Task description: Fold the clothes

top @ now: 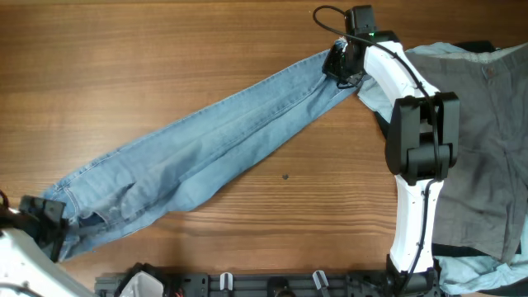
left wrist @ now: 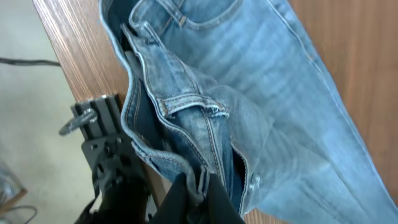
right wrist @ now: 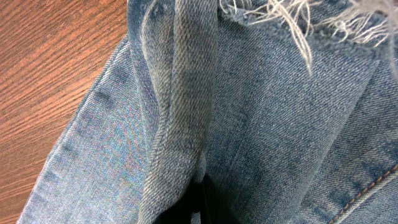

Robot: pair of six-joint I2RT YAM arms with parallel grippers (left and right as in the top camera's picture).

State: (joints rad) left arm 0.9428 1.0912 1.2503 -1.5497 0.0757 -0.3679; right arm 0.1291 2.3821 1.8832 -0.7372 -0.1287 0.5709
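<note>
The jeans lay long and slanted across the bench, with the left hand pinching the waist and the right hand pinching the frayed leg end.

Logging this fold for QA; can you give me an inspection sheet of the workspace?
Surface: brown wooden table, wood grain showing.
Job's things: light blue denim jeans stretched diagonally, waist end lifted; grey garment heaped at the right.
Clutter: nothing seen.
Grippers: left gripper shut on the jeans' waist end; right gripper shut on their frayed leg end.
Cables: black cable looping at the right wrist.
Surroundings: pale floor beyond the table edge.
</note>
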